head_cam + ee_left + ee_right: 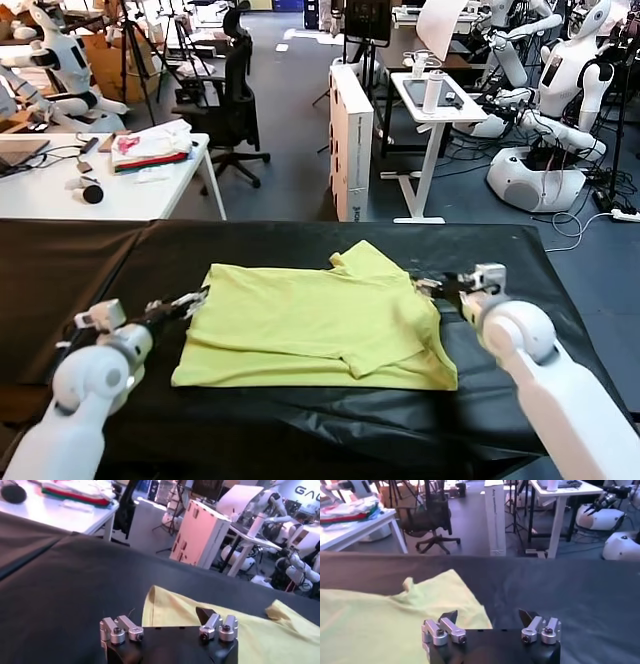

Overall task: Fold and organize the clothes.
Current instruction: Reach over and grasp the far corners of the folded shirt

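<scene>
T-shirt (320, 325) lies folded, edges flanked by both open grippers.

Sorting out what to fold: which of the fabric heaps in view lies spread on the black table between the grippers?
The lime T-shirt, flat on the black table. The white, pink and red pile sits on the white desk behind.

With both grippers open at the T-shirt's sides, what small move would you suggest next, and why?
Probably lower the left gripper onto the T-shirt's far left corner and pinch it. The shirt lies partly folded on the black table, and the right gripper also holds nothing.
</scene>
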